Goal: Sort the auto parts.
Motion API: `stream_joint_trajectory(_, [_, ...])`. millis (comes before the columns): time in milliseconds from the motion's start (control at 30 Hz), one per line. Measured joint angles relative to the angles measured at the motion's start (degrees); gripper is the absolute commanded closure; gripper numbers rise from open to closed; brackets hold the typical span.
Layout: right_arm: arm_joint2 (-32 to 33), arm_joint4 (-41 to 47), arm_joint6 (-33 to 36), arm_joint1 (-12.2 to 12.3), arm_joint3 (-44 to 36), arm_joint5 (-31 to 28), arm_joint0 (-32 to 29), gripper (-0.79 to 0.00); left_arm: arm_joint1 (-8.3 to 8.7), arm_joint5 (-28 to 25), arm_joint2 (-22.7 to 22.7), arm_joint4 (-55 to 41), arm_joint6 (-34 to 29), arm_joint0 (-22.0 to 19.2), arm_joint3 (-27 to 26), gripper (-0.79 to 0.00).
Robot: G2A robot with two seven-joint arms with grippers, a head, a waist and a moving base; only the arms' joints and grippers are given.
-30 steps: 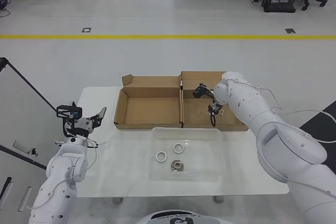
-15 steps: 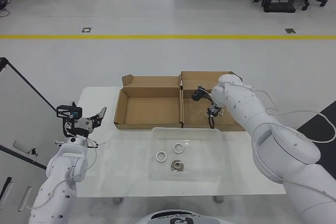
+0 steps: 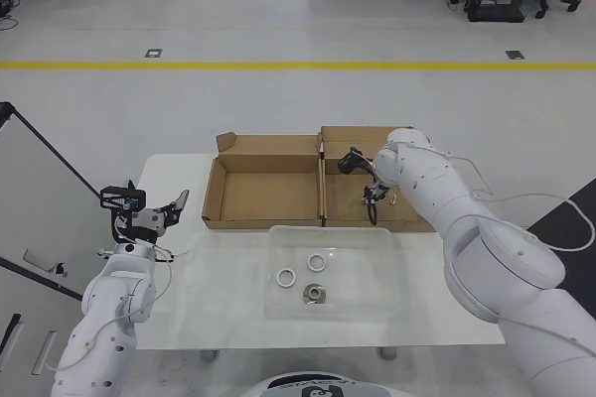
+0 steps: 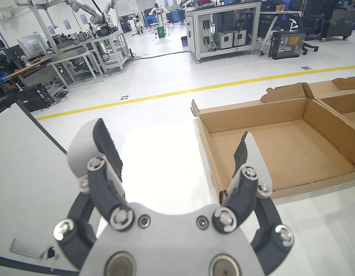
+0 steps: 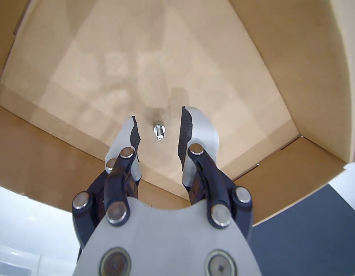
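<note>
A small silver bolt is seen against the floor of the right cardboard box, between the fingers of the right gripper but untouched by them; that pincer is held narrowly parted above it. One white ring, another white ring and a metal part are contained in the clear tray, just beside the boxes; the left gripper is spread wide, nothing held, near the left cardboard box.

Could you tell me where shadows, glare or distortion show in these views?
Right wrist view: the right gripper throws several faint overlapping shadows on the box floor past the bolt; box walls look bowed. Left wrist view: the table glares white.
</note>
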Motion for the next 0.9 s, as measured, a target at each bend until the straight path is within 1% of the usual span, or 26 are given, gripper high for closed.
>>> stream_joint_trajectory(300, [2.4, 0.9, -6.0, 1.3, -0.4, -1.2, 1.9, -0.785, 0.0, 0.0, 0.0, 0.0, 0.0, 0.0, 0.0, -0.785])
stream_joint_trajectory(500, [5.1, 2.9, -9.6, 3.4, -1.8, -2.9, 2.2, -0.785, 0.0, 0.0, 0.0, 0.0, 0.0, 0.0, 0.0, -0.785])
stream_joint_trajectory(700, [9.1, 6.1, -12.1, 6.9, -5.2, -7.0, 1.2, -0.785, 0.0, 0.0, 0.0, 0.0, 0.0, 0.0, 0.0, -0.785])
stream_joint_trajectory(800, [11.9, 8.2, -11.8, 9.2, -9.0, -8.4, -0.1, -0.785, 0.0, 0.0, 0.0, 0.0, 0.0, 0.0, 0.0, -0.785])
stream_joint_trajectory(900, [15.5, 10.4, -10.0, 12.1, -15.0, -8.7, -2.4, -0.785, 0.0, 0.0, 0.0, 0.0, 0.0, 0.0, 0.0, -0.785])
